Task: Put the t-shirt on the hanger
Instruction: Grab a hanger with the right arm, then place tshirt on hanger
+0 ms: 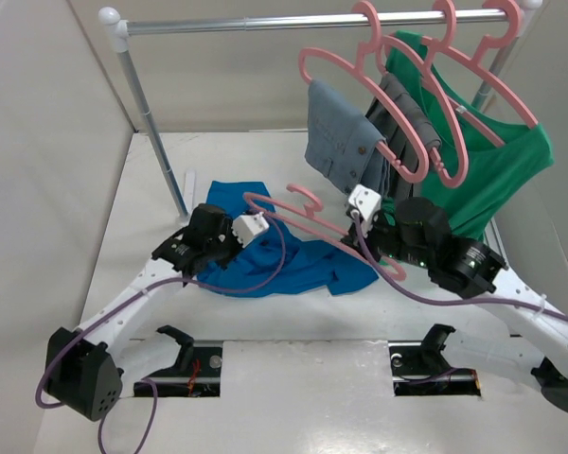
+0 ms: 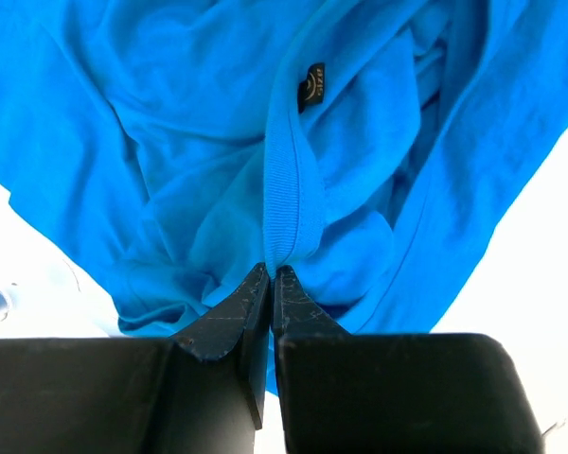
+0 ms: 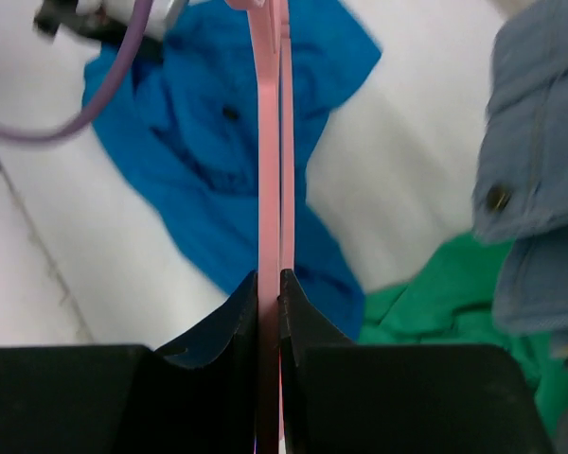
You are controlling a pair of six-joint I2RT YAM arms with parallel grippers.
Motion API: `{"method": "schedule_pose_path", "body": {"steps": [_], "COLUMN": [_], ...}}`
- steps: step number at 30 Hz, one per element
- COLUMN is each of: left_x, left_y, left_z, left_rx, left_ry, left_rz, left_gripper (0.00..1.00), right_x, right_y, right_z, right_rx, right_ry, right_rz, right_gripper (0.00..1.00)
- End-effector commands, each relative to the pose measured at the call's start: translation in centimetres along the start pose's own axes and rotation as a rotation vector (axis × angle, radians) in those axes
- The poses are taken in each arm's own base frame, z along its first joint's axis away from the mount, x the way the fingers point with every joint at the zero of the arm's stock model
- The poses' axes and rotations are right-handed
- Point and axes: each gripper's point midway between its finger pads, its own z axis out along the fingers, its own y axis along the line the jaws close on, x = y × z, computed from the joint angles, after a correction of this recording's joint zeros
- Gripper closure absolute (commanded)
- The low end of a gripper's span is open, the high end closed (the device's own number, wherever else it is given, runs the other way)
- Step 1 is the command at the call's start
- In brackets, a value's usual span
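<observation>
Two grippers, both clamped shut. The left gripper (image 2: 271, 280) pinches the ribbed collar band of the t-shirt (image 1: 298, 265), which lies crumpled on the white table (image 1: 142, 189) at the centre of the top view. The fabric is a soft royal-blue knit with a small black neck label (image 2: 310, 87). The right gripper (image 3: 270, 280) pinches the hanger (image 3: 270, 142), which is thin, smooth pink plastic. Its long axis runs from centre-left to lower right over the shirt, with the hook toward the top of the frame.

Near and left, bare table (image 1: 293, 326) lying open. Rack post (image 1: 161, 161) standing just left of t-shirt (image 1: 265, 260). Far right, grey garments (image 1: 346, 142) and green shirt (image 1: 497, 170) hanging low, crowding space behind right pincer (image 3: 270, 282). Between arms, hanger (image 1: 303, 213) spanning above t-shirt.
</observation>
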Motion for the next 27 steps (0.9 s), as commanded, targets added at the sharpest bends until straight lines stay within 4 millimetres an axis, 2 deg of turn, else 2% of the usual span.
{"method": "schedule_pose_path", "body": {"steps": [1, 3, 4, 5, 9, 12, 17, 18, 21, 24, 26, 27], "left_x": [-2.4, -2.7, -2.9, -2.7, -3.3, -3.7, -4.3, -4.7, -5.0, -5.5, -5.9, -5.9], "left_y": [1.6, 2.4, 2.8, 3.2, 4.1, 4.1, 3.7, 3.6, 2.6, 1.9, 1.6, 1.5], "left_z": [-0.5, -0.1, 0.0, 0.1, 0.3, 0.4, 0.2, -0.2, -0.9, -1.2, -1.5, -1.8], "left_rx": [-0.05, -0.064, -0.078, -0.096, -0.115, -0.107, -0.077, -0.07, -0.016, 0.012, 0.02, 0.02], "left_ry": [-0.025, 0.003, 0.013, 0.035, 0.044, 0.038, 0.023, 0.015, -0.013, -0.037, -0.055, -0.054], "left_rz": [-0.042, -0.045, -0.056, -0.058, -0.049, -0.049, -0.048, -0.048, -0.02, 0.0, 0.018, 0.018], "left_gripper": [1.0, 1.0, 1.0, 1.0, 1.0, 1.0, 1.0, 1.0, 1.0, 1.0, 1.0, 1.0], "right_x": [2.1, 2.4, 3.2, 2.9, 4.8, 5.7, 6.6, 5.8, 5.1, 5.1, 4.2, 4.8], "right_y": [1.2, 1.9, 2.4, 3.0, 4.3, 5.5, 5.7, 5.5, 4.9, 5.0, 4.9, 5.0], "right_z": [-2.3, -3.6, -4.0, -4.3, -4.6, -3.8, -2.2, -1.9, -0.6, 0.5, 1.0, 1.5], "right_rx": [-0.034, -0.067, -0.088, -0.121, -0.175, -0.241, -0.249, -0.243, -0.215, -0.227, -0.233, -0.236], "right_ry": [0.05, 0.046, 0.068, 0.052, 0.101, 0.126, 0.132, 0.095, 0.066, 0.071, 0.031, 0.046], "right_rz": [0.053, 0.064, 0.066, 0.067, 0.085, 0.094, 0.096, 0.09, 0.083, 0.07, 0.051, 0.044], "right_gripper": [1.0, 1.0, 1.0, 1.0, 1.0, 1.0, 1.0, 1.0, 1.0, 1.0, 1.0, 1.0]}}
